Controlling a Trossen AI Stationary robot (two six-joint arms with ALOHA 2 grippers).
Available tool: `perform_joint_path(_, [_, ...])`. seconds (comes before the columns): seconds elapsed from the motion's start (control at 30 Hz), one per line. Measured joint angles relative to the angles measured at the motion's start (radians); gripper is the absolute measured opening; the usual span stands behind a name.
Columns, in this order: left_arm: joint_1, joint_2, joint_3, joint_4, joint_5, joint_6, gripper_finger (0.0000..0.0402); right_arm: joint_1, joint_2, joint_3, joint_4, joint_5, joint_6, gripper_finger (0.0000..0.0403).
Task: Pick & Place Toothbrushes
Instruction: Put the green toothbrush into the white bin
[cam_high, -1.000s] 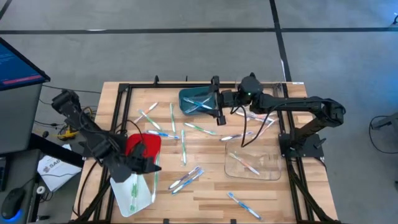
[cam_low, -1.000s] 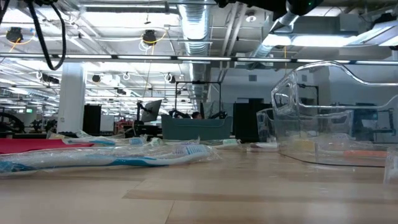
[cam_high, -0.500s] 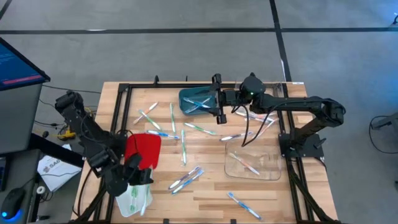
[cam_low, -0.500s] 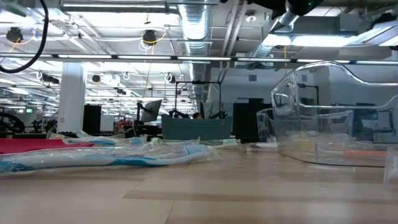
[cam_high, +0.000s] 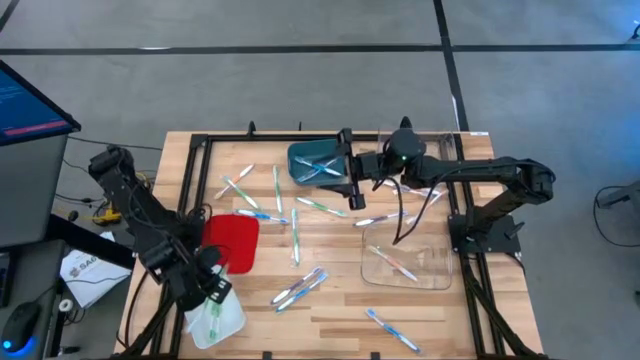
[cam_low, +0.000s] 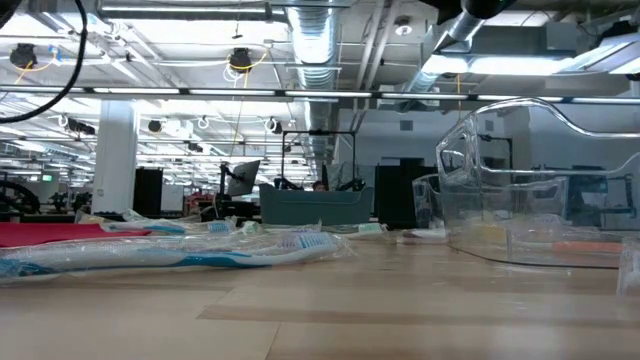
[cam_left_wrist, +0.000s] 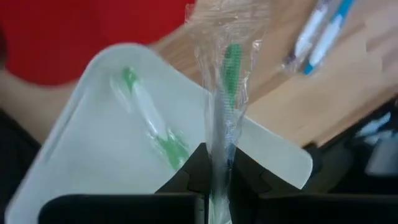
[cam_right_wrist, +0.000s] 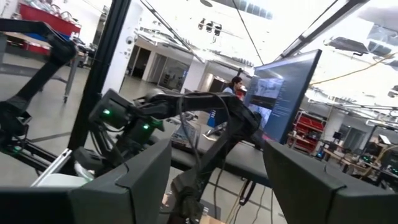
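My left gripper (cam_high: 212, 290) is at the table's near left corner, over a white tray (cam_high: 228, 318), and is shut on a green toothbrush in a clear wrapper (cam_left_wrist: 225, 93). Another green toothbrush (cam_left_wrist: 152, 127) lies flat in that tray (cam_left_wrist: 93, 162). My right gripper (cam_high: 346, 165) hovers open at the right rim of the blue tray (cam_high: 312, 160) at the far middle, with nothing between its fingers (cam_right_wrist: 130, 180). Several wrapped toothbrushes (cam_high: 295, 235) lie scattered flat on the wooden table. My left gripper pinches one end of the wrapped green toothbrush (cam_left_wrist: 217, 155) between its two fingers. The fingers come steeply from above and lie along the toothbrush. The toothbrush sticks out past the fingertips, over the white tray's edge. Whether its free end touches the tray cannot be told.
A red tray (cam_high: 232, 240) lies beside the white one. A clear tray (cam_high: 405, 262) with toothbrushes sits at the right, and the blue tray holds some too. Loose toothbrushes (cam_high: 300, 288) (cam_high: 390, 328) lie toward the near edge. A black frame (cam_high: 200, 150) rims the table.
My left gripper has moved toward the table's near edge and down over the white tray. It has turned and now points steeply downward. It has stayed shut on the green toothbrush and carried it along.
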Motion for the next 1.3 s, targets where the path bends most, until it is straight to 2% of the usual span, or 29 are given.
perform_joint_path(0.07, [0.003,-0.007,0.000,-0.013,-0.018,0.072,0.0018,0.008,0.000,0.000,-0.001,0.000,0.000,0.0249])
perform_joint_path(0.3, [0.015,-0.008,0.000,-0.074,-0.014,0.149,0.0018,0.016,0.000,0.000,-0.012,0.005,0.011,0.0249])
perform_joint_path(0.63, [0.058,-0.008,0.009,-0.100,0.000,0.485,0.0018,0.015,0.000,0.000,-0.031,0.008,0.011,0.0249])
perform_joint_path(0.9, [0.142,-0.004,0.093,-0.097,0.010,0.786,0.0018,0.015,0.000,0.000,-0.030,0.008,0.011,0.0249])
perform_joint_path(1.1, [0.194,0.059,0.157,-0.100,0.089,0.985,0.0018,0.015,0.000,0.000,-0.031,0.008,0.024,0.0249])
perform_joint_path(1.3, [0.221,0.215,0.244,-0.191,0.190,1.184,0.0018,0.013,0.000,0.000,-0.060,0.008,0.026,0.0249])
